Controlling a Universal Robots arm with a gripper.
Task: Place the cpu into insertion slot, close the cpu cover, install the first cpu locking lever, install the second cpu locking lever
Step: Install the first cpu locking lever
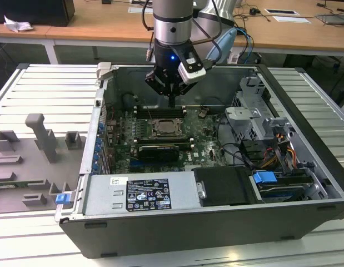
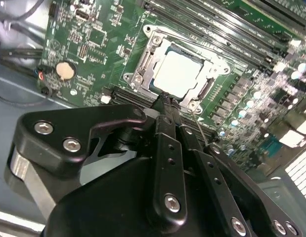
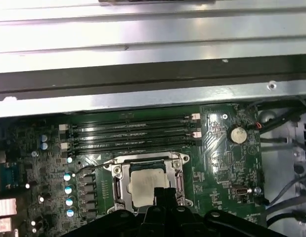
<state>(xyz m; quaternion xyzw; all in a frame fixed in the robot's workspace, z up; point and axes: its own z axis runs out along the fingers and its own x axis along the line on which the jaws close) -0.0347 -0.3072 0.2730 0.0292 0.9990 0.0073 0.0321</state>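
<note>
Pale beige-silver square cpu [image 2: 177, 69] sits in its socket on the green motherboard [image 2: 93, 44]. Thin silver-grey cpu cover [image 2: 143, 61] looks shut around it. Black end effector [image 2: 165, 106] is pressed together, empty, tip at the socket edge. Thin wire lever [image 2: 198, 126] probably unlatched, so levers remain.

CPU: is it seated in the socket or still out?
In. The cpu lies flat inside the socket on the motherboard, metal frame around its edges, in both wrist views.

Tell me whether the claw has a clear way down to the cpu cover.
Likely yes: the claw hangs close above the cpu cover, the case lies open, and nothing stands between them.
</note>
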